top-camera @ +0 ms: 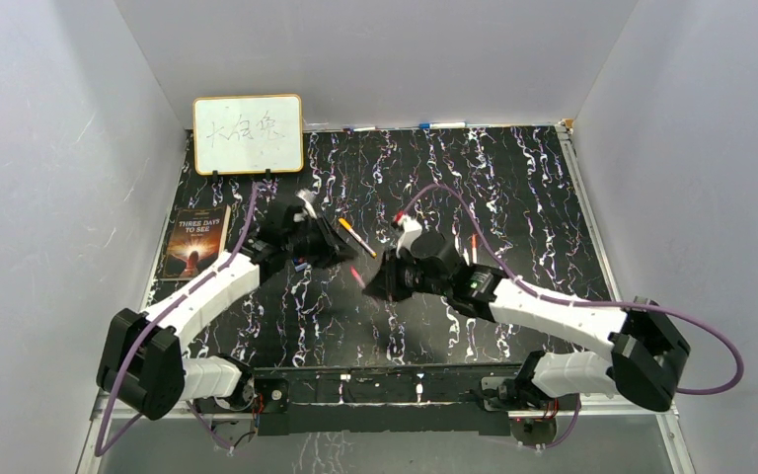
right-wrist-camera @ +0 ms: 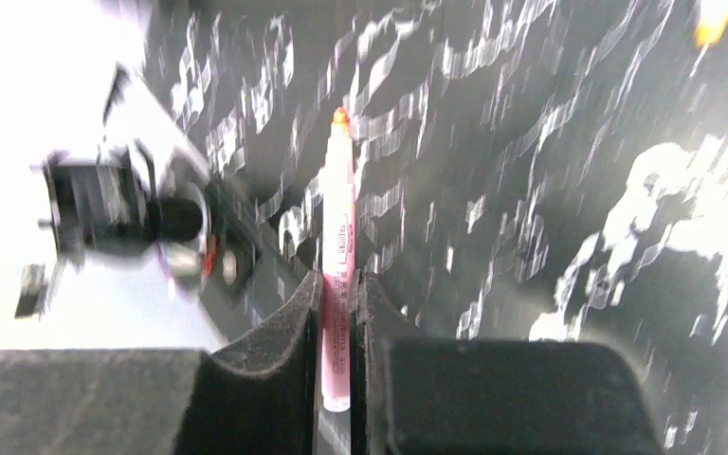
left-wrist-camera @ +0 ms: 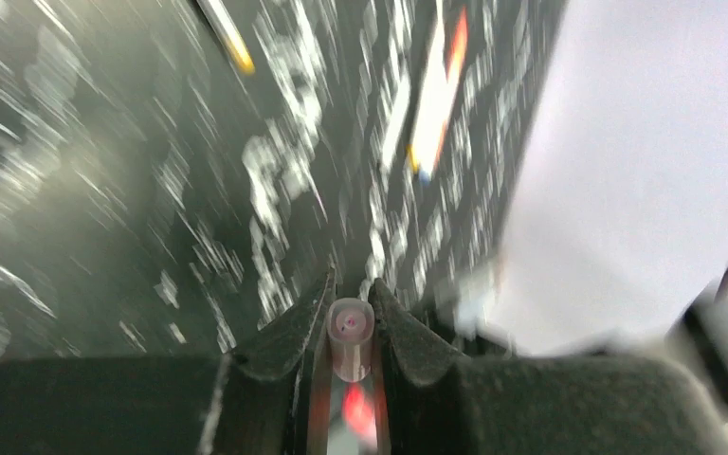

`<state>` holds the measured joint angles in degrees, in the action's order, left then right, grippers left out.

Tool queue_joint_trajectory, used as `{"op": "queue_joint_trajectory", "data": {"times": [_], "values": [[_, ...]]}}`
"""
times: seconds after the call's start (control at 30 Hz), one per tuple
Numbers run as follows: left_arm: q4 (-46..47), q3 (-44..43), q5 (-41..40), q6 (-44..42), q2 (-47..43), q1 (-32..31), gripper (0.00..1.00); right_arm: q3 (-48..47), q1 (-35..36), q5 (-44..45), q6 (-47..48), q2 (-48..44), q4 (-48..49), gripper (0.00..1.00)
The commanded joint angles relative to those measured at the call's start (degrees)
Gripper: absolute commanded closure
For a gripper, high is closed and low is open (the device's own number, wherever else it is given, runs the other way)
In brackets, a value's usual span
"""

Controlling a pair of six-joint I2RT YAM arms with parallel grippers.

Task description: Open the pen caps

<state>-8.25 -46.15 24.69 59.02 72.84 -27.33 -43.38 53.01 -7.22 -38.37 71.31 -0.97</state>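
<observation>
My left gripper [left-wrist-camera: 351,284] is shut on a short translucent pinkish pen cap [left-wrist-camera: 351,336], whose open end points away from the camera. My right gripper [right-wrist-camera: 338,277] is shut on a pink highlighter pen [right-wrist-camera: 338,218], which sticks out forward with its reddish tip [right-wrist-camera: 340,117] bare. In the top view the left gripper [top-camera: 328,252] and right gripper [top-camera: 370,281] are close together above the middle of the mat, with a bit of the pink pen [top-camera: 357,275] showing between them. The cap is apart from the pen.
An orange-ended pen [top-camera: 357,237] lies on the black patterned mat [top-camera: 513,197] just behind the grippers. More pens lie right of the right wrist [top-camera: 470,253] and along the back edge [top-camera: 424,125]. A whiteboard [top-camera: 248,133] and a book [top-camera: 195,242] stand at the left.
</observation>
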Motion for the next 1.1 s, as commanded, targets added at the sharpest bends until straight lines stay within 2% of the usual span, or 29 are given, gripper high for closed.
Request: {"op": "queue_joint_trajectory", "data": {"times": [0.0, 0.13, 0.27, 0.43, 0.6, 0.8, 1.07], "values": [[0.73, -6.56, -29.38, -12.38, 1.13, 9.57, 1.0, 3.47, 4.71, -14.28, -1.29, -5.9, -19.1, 1.0], [-2.29, -9.36, -33.69, -16.97, 1.58, 9.56, 1.0, 3.97, 5.8, -13.84, -2.37, -7.08, -19.73, 1.0], [-2.79, -10.2, -33.23, -18.73, 1.72, 9.58, 1.0, 4.07, 6.17, -12.21, -2.5, -8.05, -20.31, 1.0], [-8.91, -12.63, -31.86, -21.73, 3.97, 9.56, 0.98, -2.37, 5.51, 2.02, 2.54, -4.55, -28.31, 1.0], [-13.23, -11.85, -28.72, -24.51, 8.09, 9.56, 0.95, -6.23, -2.5, 10.07, 6.47, 0.19, -27.23, 1.0], [-13.29, -9.25, -26.21, -25.93, 12.43, 9.53, 0.94, -10.07, -12.4, 20.73, 10.52, 6.41, -23.88, 1.0], [-13.73, -9.68, -25.63, -27.43, 19.08, 9.57, 0.91, -13.11, -17.77, 23.03, 11.18, 18.05, -18.33, 1.0]]}}
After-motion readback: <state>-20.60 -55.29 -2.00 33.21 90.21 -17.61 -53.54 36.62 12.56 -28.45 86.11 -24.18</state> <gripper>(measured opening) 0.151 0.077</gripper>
